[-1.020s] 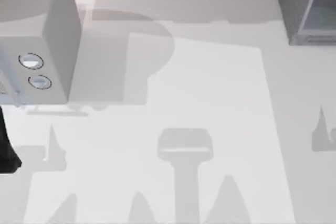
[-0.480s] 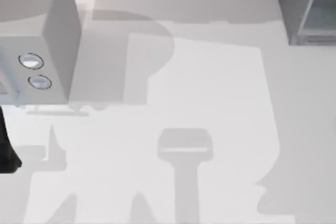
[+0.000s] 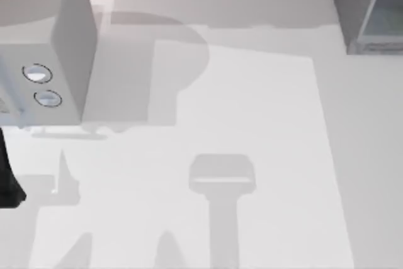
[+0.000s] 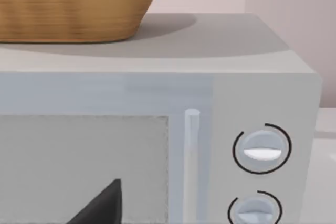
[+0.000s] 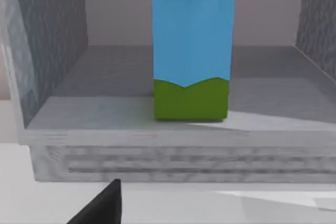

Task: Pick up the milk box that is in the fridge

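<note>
In the right wrist view only one dark fingertip (image 5: pixel 102 205) of the right gripper shows, so whether its fingers are apart or together cannot be told. Straight ahead of it the milk box (image 5: pixel 191 45) stands upright on the floor of the fridge (image 5: pixel 52 72), near the front edge, untouched. The fridge sits at the table's far right corner (image 3: pixel 368 11). The approach seems under way; reaching in, grasping and lifting are all left. The left arm (image 3: pixel 7 174) is parked at the left edge, facing the grey box with two knobs (image 4: pixel 262 150), a basket (image 4: pixel 73 3) on top.
</note>
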